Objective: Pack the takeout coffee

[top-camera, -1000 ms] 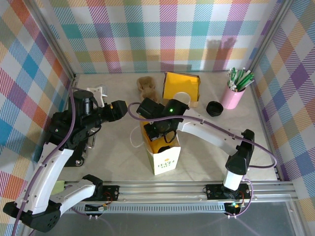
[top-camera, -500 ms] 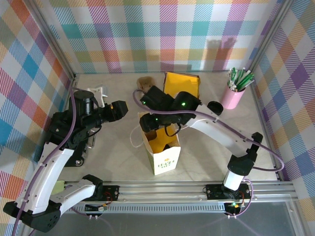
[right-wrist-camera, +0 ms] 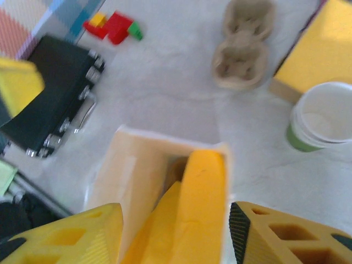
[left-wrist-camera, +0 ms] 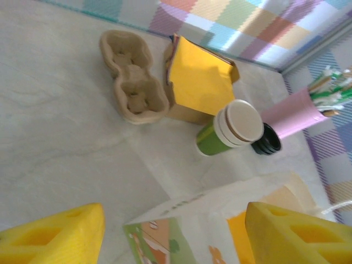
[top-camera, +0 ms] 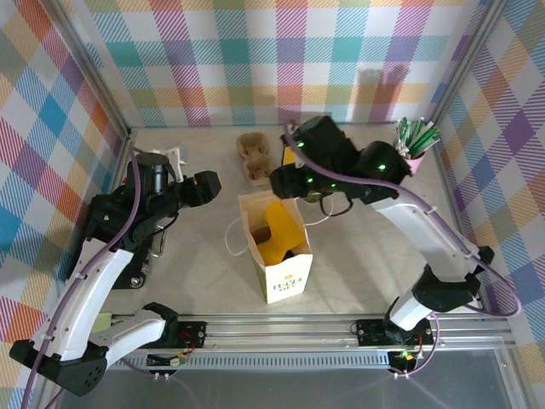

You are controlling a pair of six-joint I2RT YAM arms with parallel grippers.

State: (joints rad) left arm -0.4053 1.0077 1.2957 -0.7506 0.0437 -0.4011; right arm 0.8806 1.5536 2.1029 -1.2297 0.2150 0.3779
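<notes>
Right claw (right-wrist-camera: 173,212) is lifting out of the paper bag (top-camera: 288,279), jaws parted and empty, likely after release; takeout coffee, in view, is standing on the table. Left claw (left-wrist-camera: 173,220) is waiting open nearby, keeping clear.
</notes>
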